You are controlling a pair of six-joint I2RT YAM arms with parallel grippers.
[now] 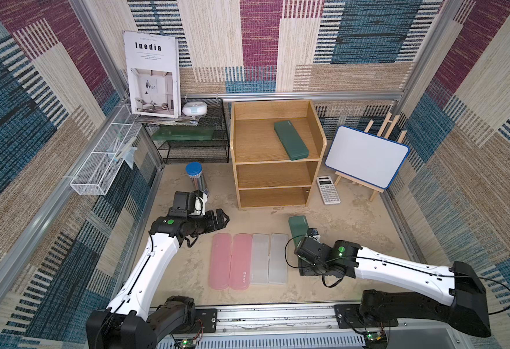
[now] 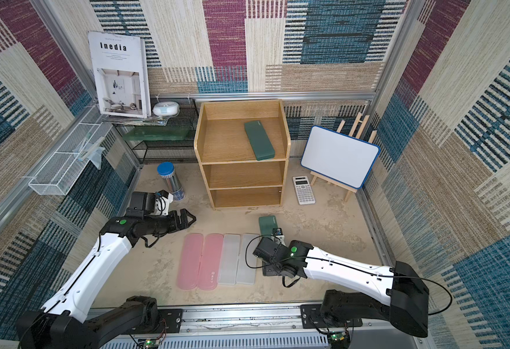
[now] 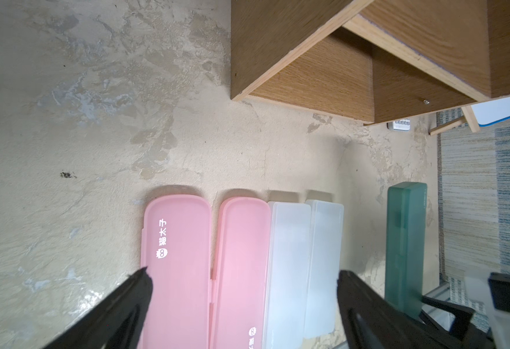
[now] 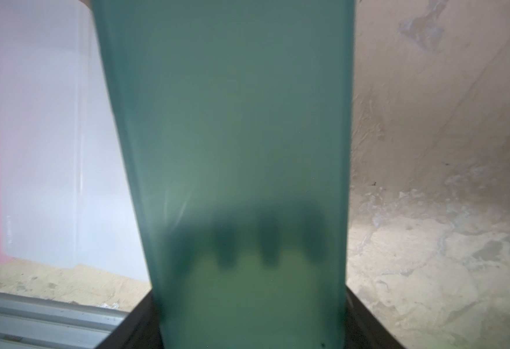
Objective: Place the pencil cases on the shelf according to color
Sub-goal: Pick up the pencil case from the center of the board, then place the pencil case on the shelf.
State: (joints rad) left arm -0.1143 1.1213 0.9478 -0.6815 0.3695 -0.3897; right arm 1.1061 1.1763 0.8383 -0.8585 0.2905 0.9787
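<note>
The oak shelf stands at the back with one dark green pencil case lying askew on its top tier. Two pink cases and two frosted white cases lie side by side on the table. To their right my right gripper is shut on the near end of the other green case, with a finger against each long side. My left gripper hangs open and empty above the far ends of the pink and white cases. I cannot tell whether the held case is off the table.
A calculator and a whiteboard on an easel stand right of the shelf. Left of it are a blue-lidded tube of pens, a black mesh rack and a white wire basket on the left wall.
</note>
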